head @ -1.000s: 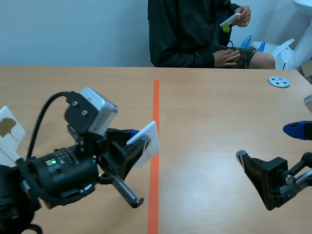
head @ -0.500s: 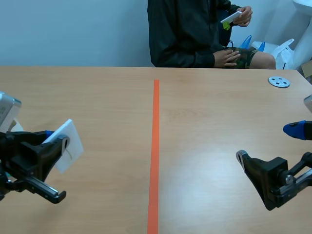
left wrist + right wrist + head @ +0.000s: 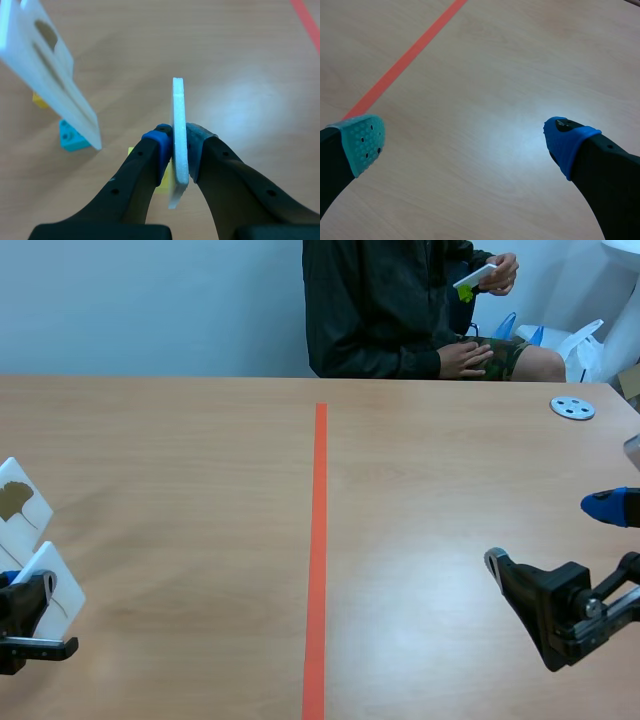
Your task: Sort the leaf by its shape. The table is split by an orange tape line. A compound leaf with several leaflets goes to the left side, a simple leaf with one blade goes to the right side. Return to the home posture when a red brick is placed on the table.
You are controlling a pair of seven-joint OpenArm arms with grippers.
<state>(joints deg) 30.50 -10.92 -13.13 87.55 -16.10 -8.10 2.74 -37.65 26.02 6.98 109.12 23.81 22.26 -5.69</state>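
Note:
My left gripper [image 3: 30,602] is at the table's far left edge, shut on a white leaf card [image 3: 58,582]. In the left wrist view the card [image 3: 178,107] stands edge-on between the pads, so its leaf is hidden. Just beyond it a second white card [image 3: 20,505] carrying a brown fan-shaped leaf stands tilted; the left wrist view shows this card [image 3: 42,70] resting over a cyan block [image 3: 71,137]. Low on the right side, my right gripper [image 3: 575,560] is open with nothing between its fingers [image 3: 362,142]. The orange tape line [image 3: 319,540] runs down the table's middle.
A person sits across the table at the back, holding a small white object in one hand [image 3: 492,272]. A grey disc [image 3: 572,407] lies at the far right. Small yellow blocks [image 3: 39,100] sit under the cards at the left edge.
My left arm has swung from beside the orange line to the far left edge, carrying the white card with it. The right arm has stayed still.

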